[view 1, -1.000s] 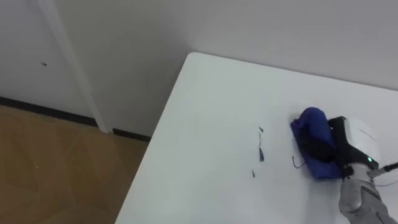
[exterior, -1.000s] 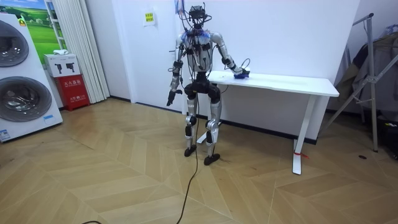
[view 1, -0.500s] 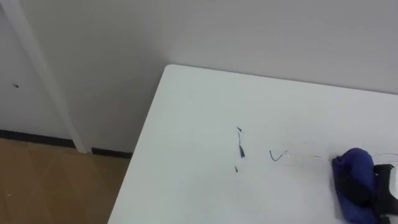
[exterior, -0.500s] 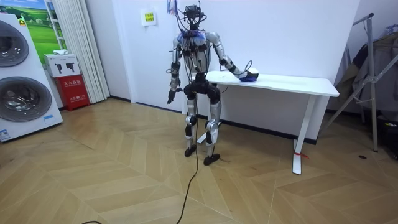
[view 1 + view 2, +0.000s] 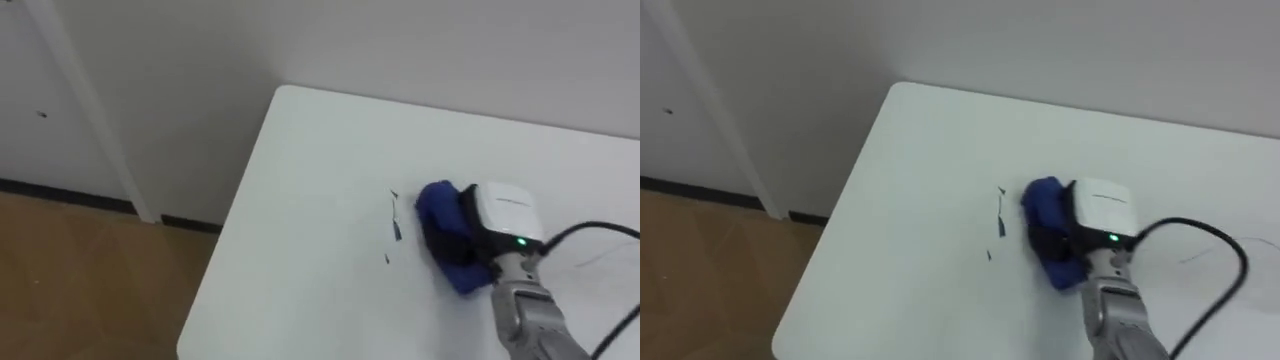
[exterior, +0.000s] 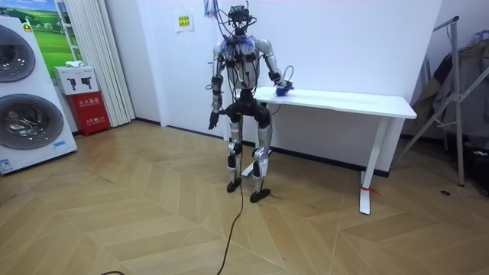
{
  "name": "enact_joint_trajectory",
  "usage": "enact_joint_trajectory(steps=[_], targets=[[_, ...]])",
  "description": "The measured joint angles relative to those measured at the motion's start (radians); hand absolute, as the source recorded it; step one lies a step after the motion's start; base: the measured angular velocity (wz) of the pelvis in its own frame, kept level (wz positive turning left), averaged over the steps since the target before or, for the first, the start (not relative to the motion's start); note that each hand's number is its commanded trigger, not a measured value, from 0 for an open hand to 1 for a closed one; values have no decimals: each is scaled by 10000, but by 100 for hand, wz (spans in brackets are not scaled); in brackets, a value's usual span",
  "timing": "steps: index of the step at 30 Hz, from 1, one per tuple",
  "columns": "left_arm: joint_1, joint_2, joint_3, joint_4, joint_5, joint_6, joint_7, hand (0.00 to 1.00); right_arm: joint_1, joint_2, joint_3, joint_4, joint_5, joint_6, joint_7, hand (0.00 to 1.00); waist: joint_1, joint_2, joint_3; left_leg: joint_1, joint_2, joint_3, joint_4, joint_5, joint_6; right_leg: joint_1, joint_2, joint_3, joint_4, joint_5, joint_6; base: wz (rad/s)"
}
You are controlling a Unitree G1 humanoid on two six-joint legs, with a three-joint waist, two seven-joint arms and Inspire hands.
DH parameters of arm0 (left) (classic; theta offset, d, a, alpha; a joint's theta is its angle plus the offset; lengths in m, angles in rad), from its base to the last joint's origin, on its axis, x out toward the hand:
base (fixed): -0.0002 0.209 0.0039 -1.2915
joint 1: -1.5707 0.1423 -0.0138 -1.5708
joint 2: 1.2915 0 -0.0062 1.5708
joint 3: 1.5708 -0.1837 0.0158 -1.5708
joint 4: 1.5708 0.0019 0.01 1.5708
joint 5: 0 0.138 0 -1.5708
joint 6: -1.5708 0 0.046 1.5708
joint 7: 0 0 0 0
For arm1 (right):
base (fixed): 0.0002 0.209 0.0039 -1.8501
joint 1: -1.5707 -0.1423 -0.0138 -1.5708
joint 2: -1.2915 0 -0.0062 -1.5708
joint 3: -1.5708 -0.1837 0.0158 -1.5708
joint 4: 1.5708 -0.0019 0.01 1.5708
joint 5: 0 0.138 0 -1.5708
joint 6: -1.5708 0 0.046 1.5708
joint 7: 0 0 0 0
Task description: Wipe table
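Note:
A blue cloth lies bunched on the white table, near its left end. My right hand comes in from the lower right and rests on top of it, dark fingers curled into the cloth. Short dark pen marks sit on the tabletop just left of the cloth, almost touching it. Fainter lines show to the right of the wrist. In the room view I stand at the table's end with my right hand out over it and my left hand hanging at my side.
A white wall runs close behind the table. The table's left edge drops to a wood floor. Washing machines and a red box stand at the room view's left, a metal rack at its right.
My right hand slid the cloth away to the right, then back left up to the dark marks. The small curved mark seen half a second ago is now under the cloth. The eye view shifted too.

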State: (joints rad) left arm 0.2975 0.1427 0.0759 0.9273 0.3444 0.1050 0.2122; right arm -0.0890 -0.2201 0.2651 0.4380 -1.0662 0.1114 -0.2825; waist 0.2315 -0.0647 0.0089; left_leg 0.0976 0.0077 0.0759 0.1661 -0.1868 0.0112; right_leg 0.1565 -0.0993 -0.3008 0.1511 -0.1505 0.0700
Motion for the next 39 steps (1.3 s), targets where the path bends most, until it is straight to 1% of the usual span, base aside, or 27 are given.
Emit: enact_joint_trajectory(steps=[2, 4, 7, 10, 11, 14, 16, 18, 19, 20, 21, 22, 23, 24, 25, 26, 28, 29, 31, 32, 33, 34, 35, 36, 37, 38, 39], targets=[[127, 8, -17, -2, 1, 85, -81, 0, -148, 79, 23, -53, -51, 20, 212, 100, 79, -46, 9, -16, -23, -135, 3, 2, 5, 19, -3, -16, -3, 0, 0, 19], [285, 17, -17, -50, 0, 147, -108, 0, -101, 74, -9, -59, 79, 5, 222, 100, 60, -73, 12, 13, -41, -253, 8, 2, 9, 38, -9, 3, 5, 1, 1, 20], [378, 26, -14, -61, -6, 170, -108, 0, -48, 69, -30, -53, 354, -150, 88, 100, -86, -40, 20, -1, -48, -334, 4, 2, 9, 49, -18, -6, -7, 0, 1, 6], [268, 60, -13, -52, -11, 169, -102, 0, 21, 60, -31, 432, 1049, -336, -301, 100, -126, 33, -20, 46, -57, -339, -5, 2, 9, 105, -22, -10, -25, -2, 4, 0], [183, 64, -9, -58, -6, 156, -84, 0, 2, 52, -49, 677, 1243, -413, -476, 100, -129, 66, -11, 129, -58, -280, -19, 2, 9, 166, -25, 10, -29, -2, 5, 0], [178, 58, 16, -68, -10, 104, -37, 0, 149, 19, -261, 1044, 1457, -735, -935, 100, -277, 144, -56, 148, -62, -248, -60, -18, 34, 205, -40, -8, -24, -8, 14, 1], [214, 62, 61, -84, -9, 124, 88, 0, 405, 18, -474, 1332, 1932, -1069, -1466, 100, -367, 162, -73, 152, -77, -244, -33, -18, 35, 226, -46, -4, -22, -8, 14, 2], [300, 58, 208, -129, 3, 142, 198, 0, 767, 7, -863, 1656, 2321, -1437, -2090, 100, -630, 167, -80, 176, -96, -300, 8, -23, 50, 351, -57, -45, -76, -8, 15, 16], [340, 39, 443, -128, 151, 203, 205, 0, 1154, 7, -1325, 1842, 2626, -1691, -2578, 100, -797, 143, -134, 195, -143, -348, 4, -10, 74, 424, -86, -44, -158, -12, 22, 21], [392, 5, 704, -128, 433, 215, 223, 0, 1510, 6, -1829, 1992, 2946, -1844, -3033, 100, -969, 159, -135, 197, -182, -381, 17, 3, 94, 473, -110, -60, -181, -15, 27, 18], [463, 0, 975, -128, 540, 217, 232, 0, 1829, -2, -2345, 2240, 3311, -1971, -3473, 100, -1178, 182, -177, 208, -207, -407, 23, 4, 101, 551, -131, -91, -179, -18, 32, 10], [483, -3, 1141, -125, 590, 224, 232, 0, 1999, -11, -2629, 2375, 3504, -2021, -3653, 100, -1254, 190, -224, 219, -215, -413, 24, 1, 106, 571, -140, -126, -167, -18, 32, 10], [561, -1, 1458, -115, 616, 227, 243, 0, 2262, -70, -3173, 2668, 3821, -2120, -3965, 100, -1362, 193, -263, 269, -226, -446, 22, -22, 142, 656, -156, -211, -166, -20, 35, 12], [580, 13, 1670, -116, 618, 235, 250, 0, 2427, -266, -3506, 2965, 4035, -2137, -4140, 100, -1524, 182, -302, 287, -256, -550, 34, -54, 180, 730, -189, -270, -146, -25, 44, 12], [580, 19, 1746, -122, 617, 235, 250, 0, 2537, -380, -3672, 3058, 4133, -2139, -4165, 100, -1553, 174, -329, 292, -273, -588, 43, -59, 189, 745, -204, -289, -143, -26, 47, 8], [577, 27, 1813, -138, 615, 227, 256, 0, 2706, -625, -3881, 3272, 4388, -2153, -4184, 100, -1567, 160, -351, 301, -303, -627, 89, -76, 214, 780, -225, -307, -143, -25, 49, 4], [564, 32, 1808, -138, 614, 227, 258, 0, 2749, -839, -4177, 3706, 4731, -2159, -4182, 100, -1634, 136, -350, 307, -322, -688, 232, -135, 236, 861, -235, -314, -135, -16, 63, 6], [562, 27, 1742, -141, 605, 218, 256, 0, 2744, -925, -4283, 3880, 4937, -2149, -4154, 100, -1674, 133, -351, 306, -328, -742, 316, -175, 243, 892, -237, -316, -101, -15, 65, 4], [621, 33, 1606, -142, 587, 208, 256, 0, 2691, -907, -4263, 3890, 5230, -2041, -4033, 100, -1655, 123, -345, 319, -317, -709, 329, -179, 241, 867, -237, -290, -49, -14, 67, -4], [646, 17, 1488, -141, 596, 215, 256, 0, 2466, -877, -4226, 3834, 5241, -1870, -3892, 100, -1613, 121, -341, 322, -295, -648, 325, -174, 236, 831, -233, -286, -9, -14, 67, -23], [640, -7, 1369, -138, 594, 227, 249, 0, 2268, -865, -4136, 3706, 5196, -1564, -3683, 100, -1438, 137, -339, 344, -249, -467, 326, -172, 219, 774, -212, -187, 12, -13, 68, -34], [630, -15, 1305, -134, 563, 233, 248, 0, 2118, -842, -4063, 3675, 5164, -1388, -3545, 100, -1389, 135, -337, 340, -227, -373, 329, -172, 202, 726, -197, -165, 11, -13, 68, -44], [528, -26, 1130, -26, 494, 272, 243, 0, 1790, -730, -3932, 3420, 5110, -979, -3206, 100, -1364, 132, -311, 308, -197, -270, 327, -152, 172, 663, -180, -161, 12, -13, 67, -50], [319, -74, 950, 88, 391, 339, 235, 0, 1571, -590, -3686, 3060, 5014, -492, -2923, 100, -1183, 175, -279, 284, -197, -234, 327, -155, 142, 561, -148, -93, 17, -1, 45, -54], [223, -108, 843, 106, 389, 386, 231, 0, 1484, -616, -3538, 2839, 4894, -271, -2754, 100, -1045, 216, -275, 267, -186, -228, 326, -172, 113, 474, -111, -13, 31, 27, 2, -59], [46, -127, 636, 111, 389, 408, 223, 0, 1326, -528, -3043, 2283, 4620, 74, -2327, 100, -864, 222, -237, 184, -183, -372, 330, -161, 110, 330, -34, 30, 31, 94, -99, -39], [-50, -121, 544, 111, 393, 413, 227, 0, 1215, -479, -2731, 2017, 4474, 181, -2112, 100, -850, 231, -184, 167, -187, -472, 331, -137, 103, 304, -1, 49, 35, 112, -127, -27]])
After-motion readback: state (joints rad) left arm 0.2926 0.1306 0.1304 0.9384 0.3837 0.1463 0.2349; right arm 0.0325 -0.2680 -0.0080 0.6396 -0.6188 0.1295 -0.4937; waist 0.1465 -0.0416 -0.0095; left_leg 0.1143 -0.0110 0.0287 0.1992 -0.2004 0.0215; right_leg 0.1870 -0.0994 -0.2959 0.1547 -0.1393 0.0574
